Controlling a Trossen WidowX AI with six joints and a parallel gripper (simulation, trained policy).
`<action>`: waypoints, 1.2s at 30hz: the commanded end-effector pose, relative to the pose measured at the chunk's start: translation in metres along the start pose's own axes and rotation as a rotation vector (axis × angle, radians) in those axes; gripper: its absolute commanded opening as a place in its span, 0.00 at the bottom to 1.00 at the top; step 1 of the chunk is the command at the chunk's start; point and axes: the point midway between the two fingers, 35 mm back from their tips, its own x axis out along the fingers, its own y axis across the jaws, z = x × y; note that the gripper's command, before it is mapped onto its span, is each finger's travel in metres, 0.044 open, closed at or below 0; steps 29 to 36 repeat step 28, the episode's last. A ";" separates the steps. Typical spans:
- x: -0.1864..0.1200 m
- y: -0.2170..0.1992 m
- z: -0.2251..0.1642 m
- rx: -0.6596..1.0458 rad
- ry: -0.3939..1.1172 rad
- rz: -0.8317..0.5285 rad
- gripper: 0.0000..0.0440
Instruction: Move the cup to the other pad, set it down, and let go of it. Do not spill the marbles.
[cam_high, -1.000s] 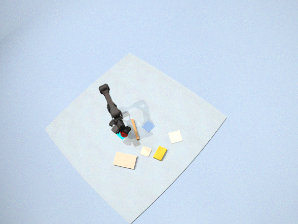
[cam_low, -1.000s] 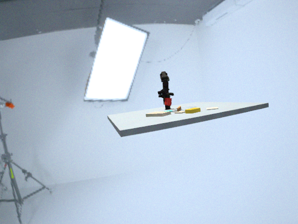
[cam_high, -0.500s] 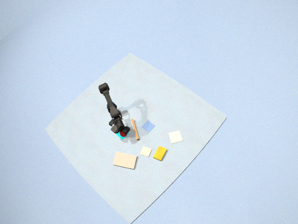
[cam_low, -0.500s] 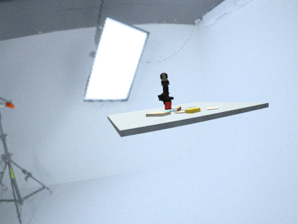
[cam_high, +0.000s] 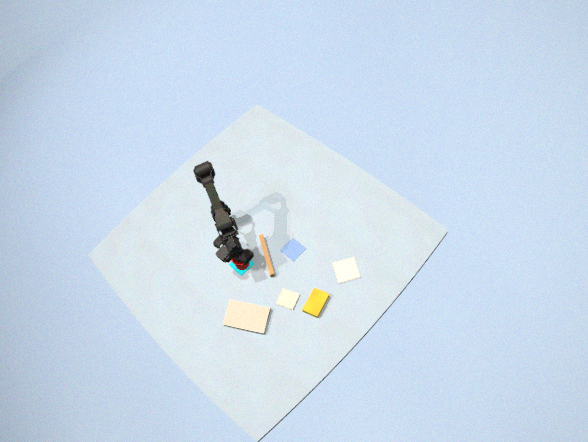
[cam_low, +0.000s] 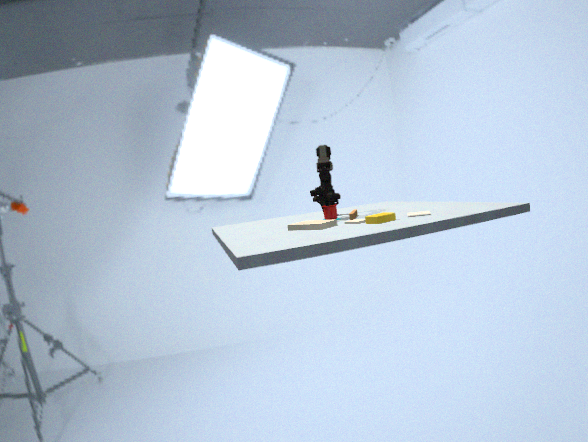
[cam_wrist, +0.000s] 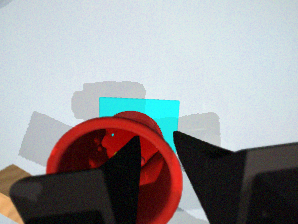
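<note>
The red cup (cam_high: 242, 265) (cam_low: 330, 212) (cam_wrist: 116, 122) stands about upright on the cyan pad (cam_high: 242, 273) (cam_wrist: 169, 112), its base over the pad's near part in the wrist view. My gripper (cam_high: 241, 258) (cam_low: 328, 204) (cam_wrist: 156, 138) is part open at the cup's rim. One finger is inside the cup and the other outside, with the cup wall between them and a gap beside it. The marbles are mostly hidden by the inner finger; only small coloured specks show inside the cup. The blue pad (cam_high: 293, 250) lies bare beyond the orange bar from the cup.
The orange bar (cam_high: 267, 256) (cam_low: 353, 214) lies between the two pads. A large beige block (cam_high: 247, 317) (cam_low: 312, 225), a small cream tile (cam_high: 288, 299), a yellow block (cam_high: 316, 302) (cam_low: 380, 218) and a white tile (cam_high: 346, 270) (cam_low: 419, 214) lie farther out.
</note>
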 end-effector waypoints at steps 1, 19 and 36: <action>-0.003 0.000 0.001 0.015 -0.010 0.039 0.41; -0.021 -0.006 0.001 0.021 -0.052 0.154 0.60; -0.034 -0.011 0.004 0.038 -0.077 0.196 0.69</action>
